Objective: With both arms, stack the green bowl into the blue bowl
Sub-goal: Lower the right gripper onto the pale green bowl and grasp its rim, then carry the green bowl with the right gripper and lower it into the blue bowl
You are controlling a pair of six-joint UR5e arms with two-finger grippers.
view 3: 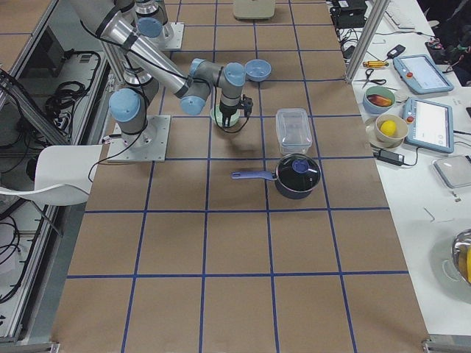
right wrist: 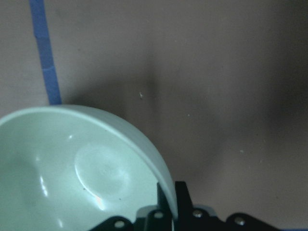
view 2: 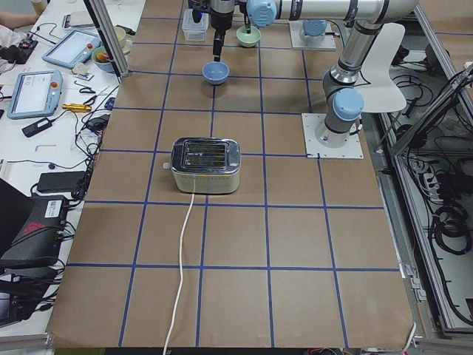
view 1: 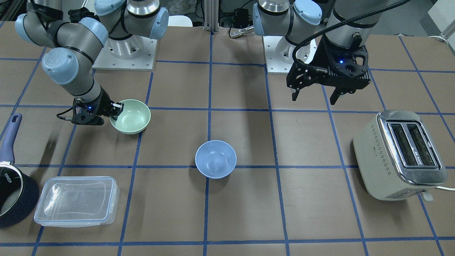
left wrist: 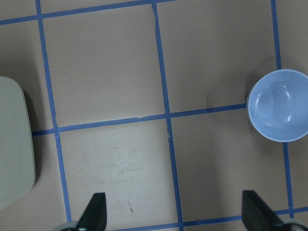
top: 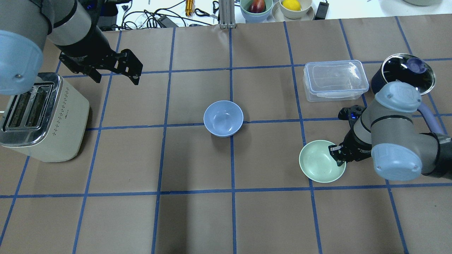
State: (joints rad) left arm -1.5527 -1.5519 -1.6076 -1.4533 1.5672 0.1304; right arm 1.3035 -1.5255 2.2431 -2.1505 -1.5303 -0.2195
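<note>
The green bowl [view 1: 134,116] is on the robot's right side of the table, open side up; it also shows in the overhead view [top: 319,165]. My right gripper [view 1: 116,108] is shut on its rim, one finger inside and one outside, as the right wrist view [right wrist: 168,202] shows. I cannot tell whether the bowl is lifted. The blue bowl [view 1: 215,159] stands empty at the table's middle [top: 223,118]. My left gripper [view 1: 313,97] is open and empty, hovering high beside the toaster, well away from the blue bowl [left wrist: 279,106].
A cream toaster [view 1: 400,153] stands at the robot's left. A clear lidded container [view 1: 76,201] and a dark pot with a purple handle [view 1: 14,192] stand beyond the green bowl. Bowls of fruit [top: 257,6] sit past the table's far edge.
</note>
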